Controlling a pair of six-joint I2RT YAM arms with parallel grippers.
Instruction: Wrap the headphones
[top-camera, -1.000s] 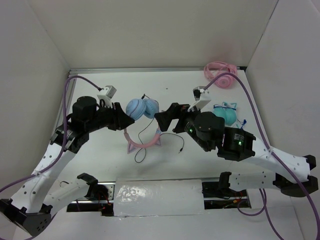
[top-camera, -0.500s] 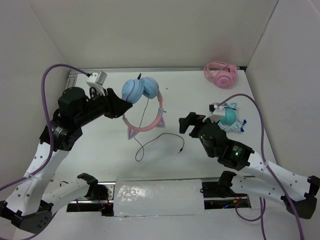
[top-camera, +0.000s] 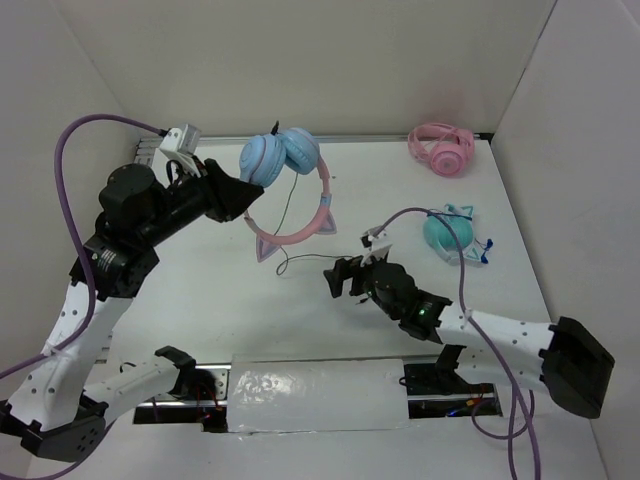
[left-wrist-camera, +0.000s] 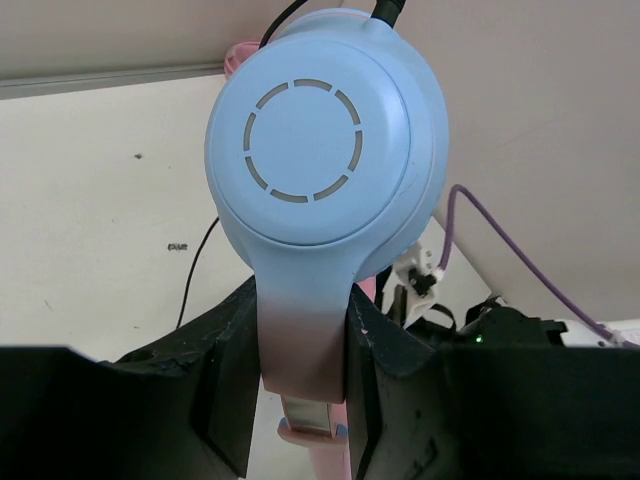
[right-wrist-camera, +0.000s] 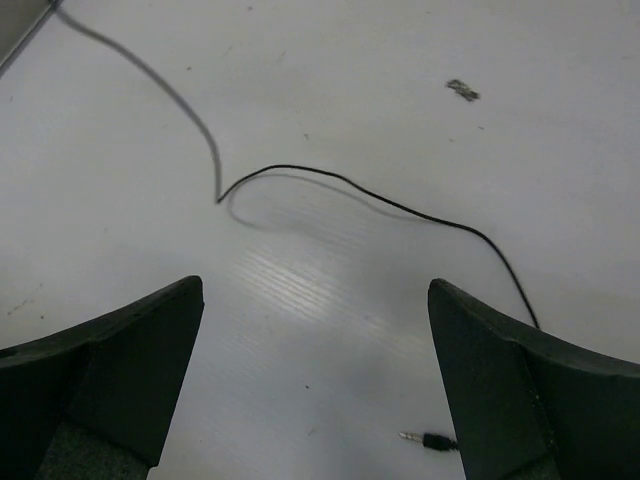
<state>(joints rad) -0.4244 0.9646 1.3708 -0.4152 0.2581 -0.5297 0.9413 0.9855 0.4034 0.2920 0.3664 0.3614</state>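
Pinning the headphones (left-wrist-camera: 320, 170) between them, left jaws clenched; right jaws released above cable (right-wrist-camera: 400, 207).

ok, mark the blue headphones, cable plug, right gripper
headphones (left-wrist-camera: 310, 170): left wrist view, blue ear cup face
cable plug (right-wrist-camera: 437, 439): right wrist view, black body
right gripper (right-wrist-camera: 315, 290): right wrist view, between fingertips

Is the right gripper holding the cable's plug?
No: the right gripper stands open above the table, with the plug lying free.

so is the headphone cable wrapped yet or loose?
Loose. The cable hangs from the headphones and trails across the table, plug lying free.
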